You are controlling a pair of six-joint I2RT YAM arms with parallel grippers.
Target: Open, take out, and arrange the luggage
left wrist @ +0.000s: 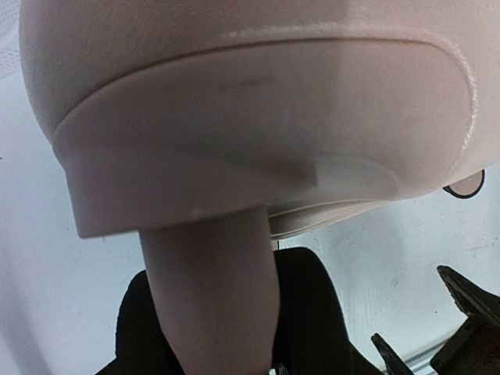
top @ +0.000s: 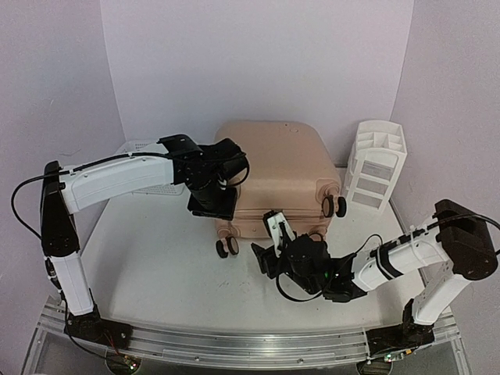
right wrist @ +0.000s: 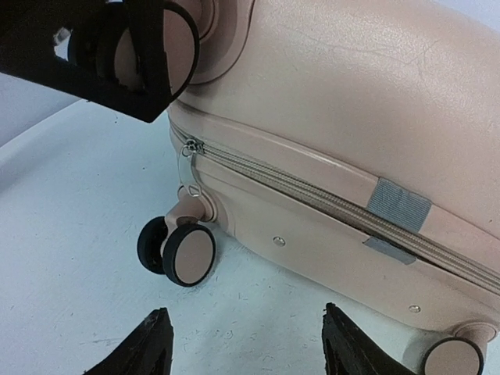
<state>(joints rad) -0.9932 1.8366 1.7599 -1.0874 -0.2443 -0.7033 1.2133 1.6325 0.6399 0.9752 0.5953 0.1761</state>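
The peach-pink luggage (top: 273, 168) lies flat and closed at the table's back centre, with its wheeled end towards me. My left gripper (top: 212, 201) is at its near left corner, shut on the upper caster wheel; the left wrist view shows the pink caster stem (left wrist: 211, 297) right against the camera under the shell (left wrist: 234, 117). My right gripper (top: 269, 242) is open and empty (right wrist: 250, 348). It hovers low over the table just in front of the zipped seam (right wrist: 312, 191), near the lower caster (right wrist: 178, 251) and the zipper pull (right wrist: 187, 148).
A white drawer organizer (top: 376, 164) stands upright at the back right beside the luggage. A white mesh basket (top: 141, 148) sits at the back left behind my left arm. Another caster (top: 336, 205) sticks out at the luggage's right corner.
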